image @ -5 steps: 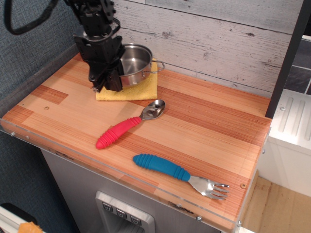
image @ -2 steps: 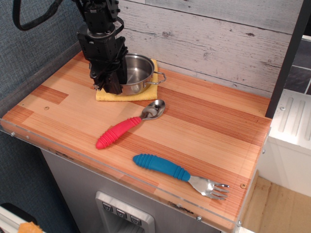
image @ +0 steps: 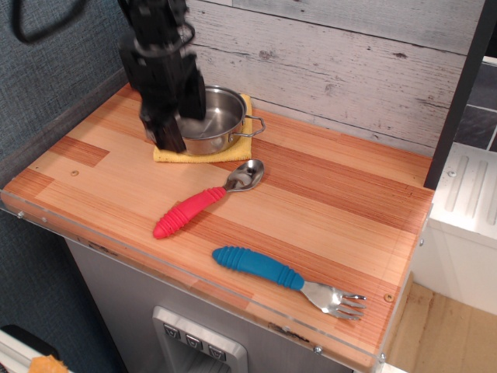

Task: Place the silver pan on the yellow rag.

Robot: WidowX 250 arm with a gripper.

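The silver pan sits upright on the yellow rag at the back left of the wooden counter. The rag shows along the pan's front and right sides. My black gripper hangs over the pan's left rim, slightly blurred. Its jaws look spread apart, with one finger outside the rim and the other over the bowl. It hides the pan's left handle. The right wire handle sticks out toward the right.
A spoon with a red handle lies in front of the rag. A fork with a blue handle lies near the counter's front edge. A grey plank wall runs behind the counter.
The pan came down onto the rag and settled flat. The gripper has since risen a little at the pan's left rim and its jaws have spread.
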